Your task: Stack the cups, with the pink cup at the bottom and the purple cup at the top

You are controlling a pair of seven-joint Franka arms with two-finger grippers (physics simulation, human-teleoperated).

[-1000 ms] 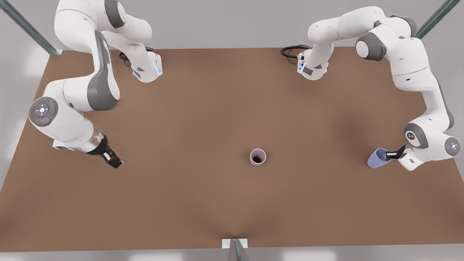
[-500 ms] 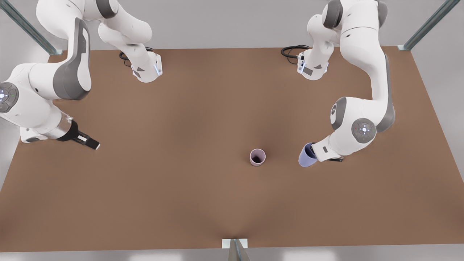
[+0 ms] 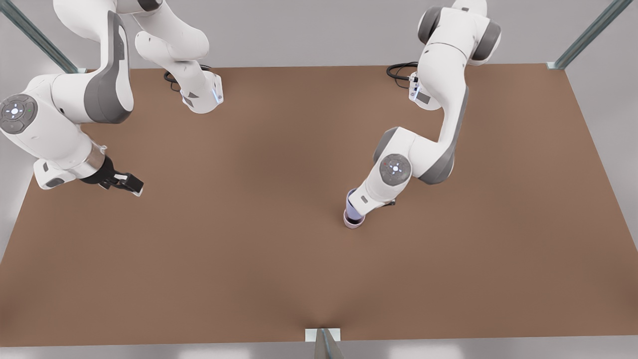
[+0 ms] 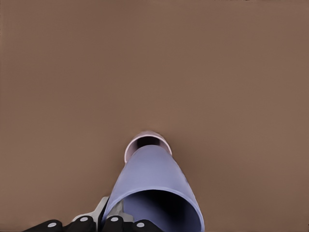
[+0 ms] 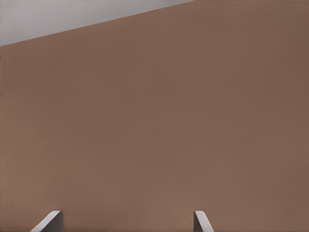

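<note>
The pink cup (image 3: 353, 223) stands upright near the middle of the brown table (image 3: 239, 259). Directly over it is the purple cup (image 3: 351, 206), upright, with its base at the pink cup's mouth. I cannot tell how deep it sits. My left gripper (image 3: 360, 205), on the arm at the front view's right, is shut on the purple cup's rim. In the left wrist view the purple cup (image 4: 154, 179) covers most of the pink cup's rim (image 4: 145, 139), and the gripper (image 4: 108, 221) pinches its wall. My right gripper (image 3: 130, 185) waits open at the front view's left, its fingertips (image 5: 52, 220) spread over bare table.
Both arm bases (image 3: 202, 94) (image 3: 423, 97) with black cables stand at the table's far edge. A metal post (image 3: 323, 341) rises at the near edge. Bare brown table lies all around the cups.
My left gripper carried the purple cup from the front view's right to directly over the pink cup and turned it upright. My right arm pulled back to the left and its fingers opened.
</note>
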